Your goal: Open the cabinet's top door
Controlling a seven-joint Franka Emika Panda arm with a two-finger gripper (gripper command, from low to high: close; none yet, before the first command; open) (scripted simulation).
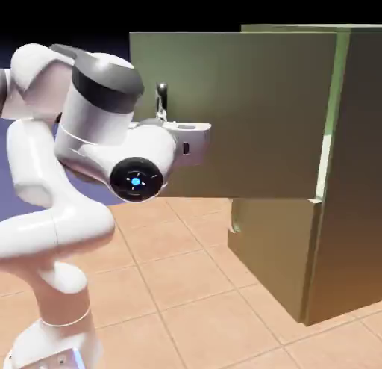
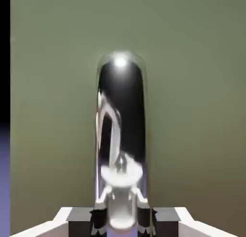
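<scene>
Exterior view: top door (image 1: 246,113) stands swung wide from the cabinet (image 1: 351,173); fingers (image 2: 100,214) clamp its handle (image 2: 122,135).

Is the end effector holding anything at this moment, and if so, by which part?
Yes. The end effector is shut on the handle of the top door, gripping the silver bar near its lower end.

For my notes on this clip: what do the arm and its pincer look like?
The arm is made of glossy white rounded segments, with a dark grey band around one joint and a black round cap with a small blue light on another. The hand is a white boxy block. In the hand view, the pincer shows small grey fingertips on a white-and-black base. No cables show.
</scene>
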